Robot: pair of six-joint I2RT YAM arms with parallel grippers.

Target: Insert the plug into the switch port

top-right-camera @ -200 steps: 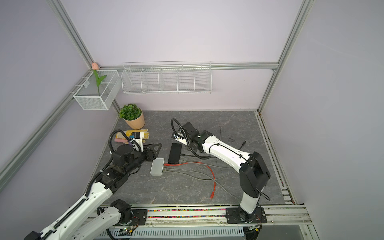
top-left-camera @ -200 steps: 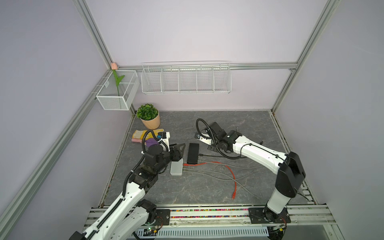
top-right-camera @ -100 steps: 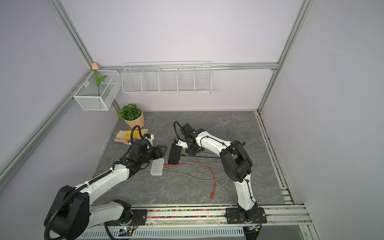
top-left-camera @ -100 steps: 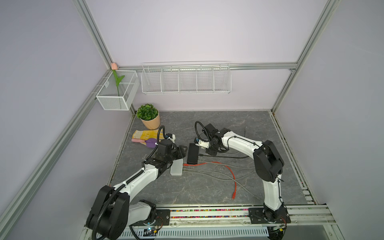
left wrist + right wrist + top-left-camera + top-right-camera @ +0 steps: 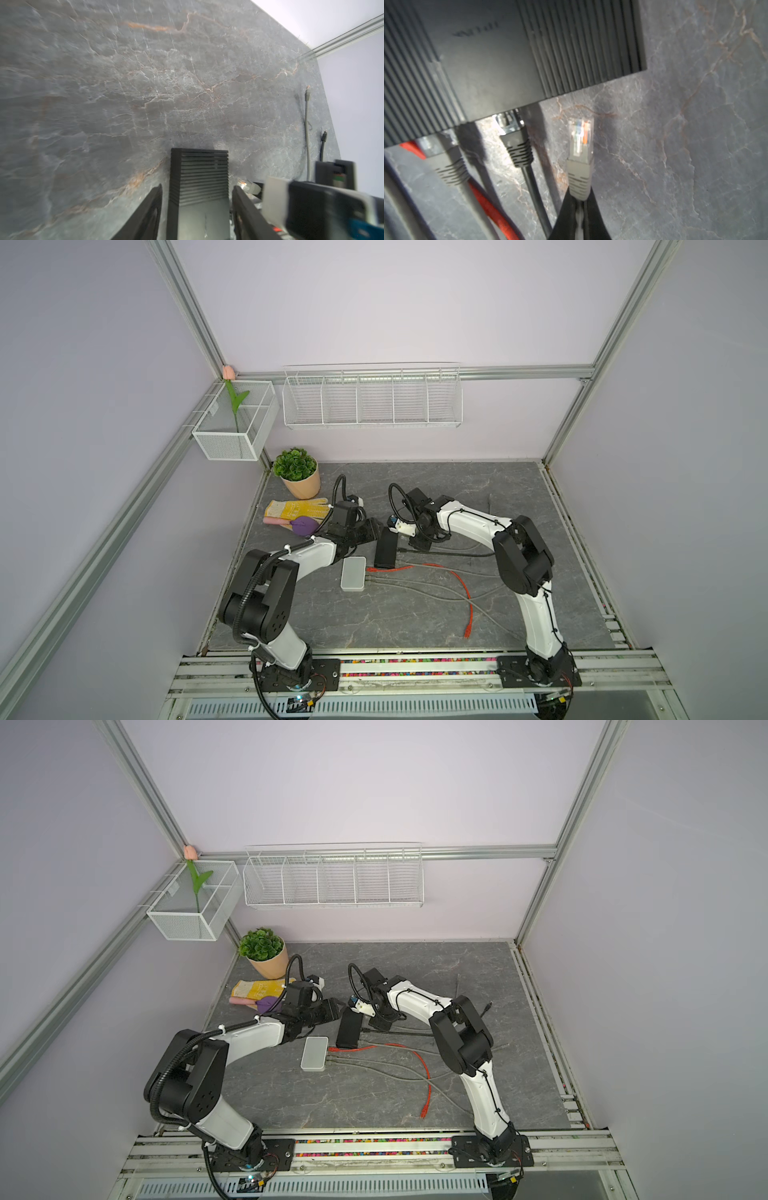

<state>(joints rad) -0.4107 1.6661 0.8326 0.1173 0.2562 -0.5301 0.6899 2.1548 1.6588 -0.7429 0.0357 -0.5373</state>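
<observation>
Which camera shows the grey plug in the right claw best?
Right wrist view: the grey plug sits sharp and close, pinched by its boot in the right claw, tip short of the black switch. The left wrist view catches only a blurred sliver; in both top views the right arm hides it.

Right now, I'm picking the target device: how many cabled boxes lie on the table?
2. The black switch lies centrally on the table; the white box sits just left of it in both top views. Nothing seems to hide another.
</observation>
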